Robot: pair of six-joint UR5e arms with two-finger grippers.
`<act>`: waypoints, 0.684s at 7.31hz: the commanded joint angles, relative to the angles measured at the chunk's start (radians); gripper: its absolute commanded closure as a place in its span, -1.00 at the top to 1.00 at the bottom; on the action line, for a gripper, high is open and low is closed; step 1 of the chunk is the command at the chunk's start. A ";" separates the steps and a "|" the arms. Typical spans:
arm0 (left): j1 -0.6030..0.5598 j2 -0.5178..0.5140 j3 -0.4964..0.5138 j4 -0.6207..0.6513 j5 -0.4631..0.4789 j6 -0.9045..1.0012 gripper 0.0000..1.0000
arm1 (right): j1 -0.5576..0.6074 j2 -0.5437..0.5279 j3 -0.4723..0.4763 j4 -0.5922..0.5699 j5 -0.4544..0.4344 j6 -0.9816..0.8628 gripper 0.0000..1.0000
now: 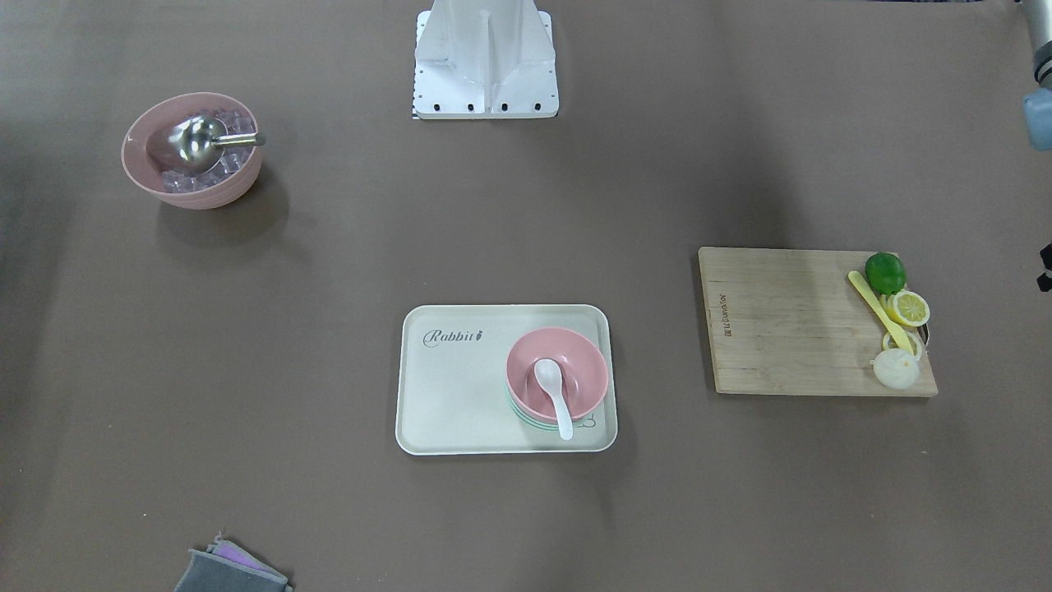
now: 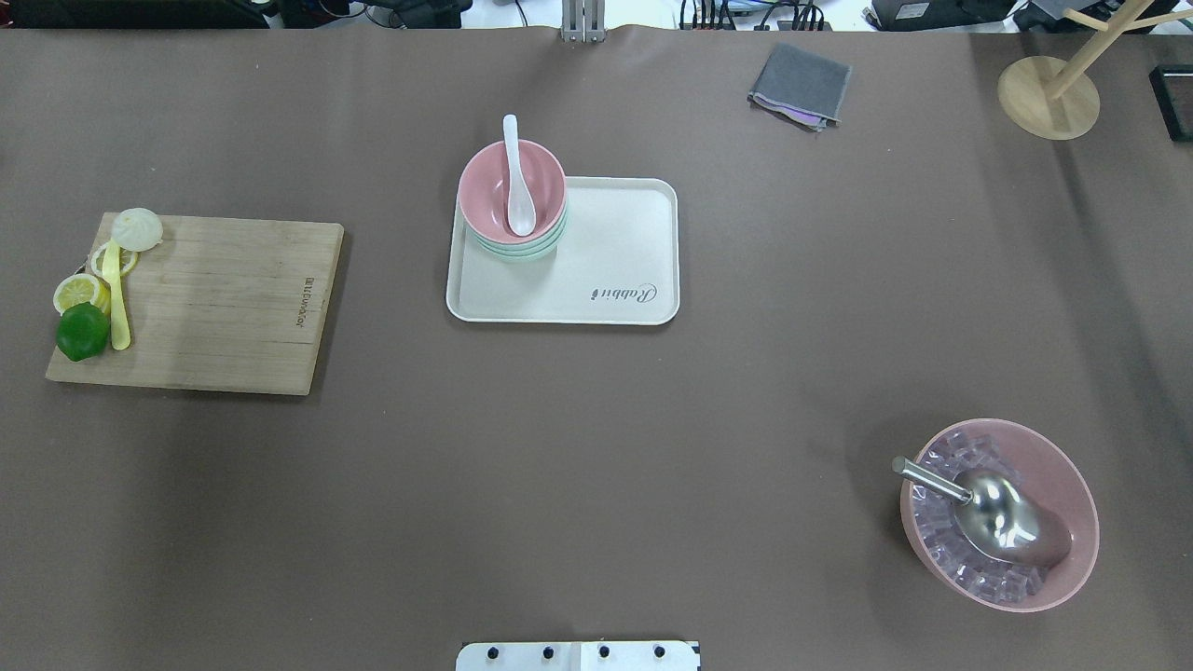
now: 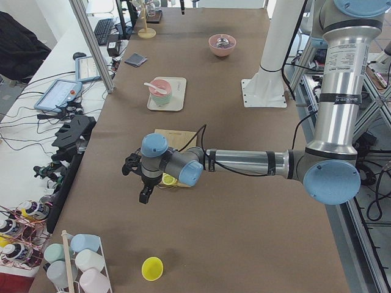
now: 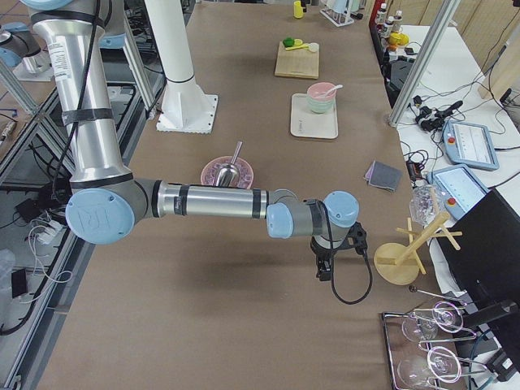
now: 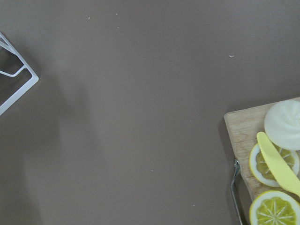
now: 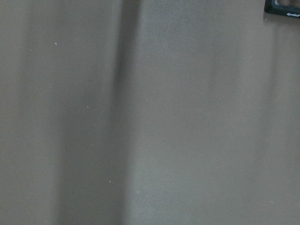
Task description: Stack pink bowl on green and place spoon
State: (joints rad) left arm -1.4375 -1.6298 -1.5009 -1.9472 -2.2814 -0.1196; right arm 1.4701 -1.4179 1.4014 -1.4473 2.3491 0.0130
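Note:
The pink bowl (image 1: 575, 378) sits stacked on the green bowl (image 1: 523, 415) at the corner of the cream tray (image 1: 460, 386). The white spoon (image 1: 552, 393) lies in the pink bowl with its handle over the rim. The stack also shows in the overhead view (image 2: 485, 191). My left gripper (image 3: 145, 194) hangs beyond the cutting board's end, far from the tray. My right gripper (image 4: 322, 268) hangs over the table's other end. Both are open. Both wrist views show no fingers.
A wooden cutting board (image 2: 224, 308) carries a lime (image 2: 82, 331), lemon slices, a yellow knife and a white bun. A second pink bowl (image 2: 1072, 503) holds ice cubes and a metal scoop. A grey cloth (image 2: 800, 86) and a wooden stand (image 2: 1049, 98) lie at the far edge.

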 commanded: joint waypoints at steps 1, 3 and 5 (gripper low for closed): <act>-0.083 -0.005 -0.042 0.178 -0.104 0.018 0.96 | 0.003 -0.013 0.082 -0.008 0.048 0.082 1.00; -0.087 0.002 -0.082 0.249 -0.107 0.017 0.96 | 0.003 -0.015 0.106 -0.010 0.064 0.125 1.00; -0.089 0.004 -0.093 0.266 -0.107 0.017 0.96 | 0.003 -0.015 0.105 -0.010 0.079 0.128 1.00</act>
State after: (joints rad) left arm -1.5253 -1.6272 -1.5883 -1.6955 -2.3876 -0.1028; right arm 1.4726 -1.4323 1.5057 -1.4570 2.4204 0.1365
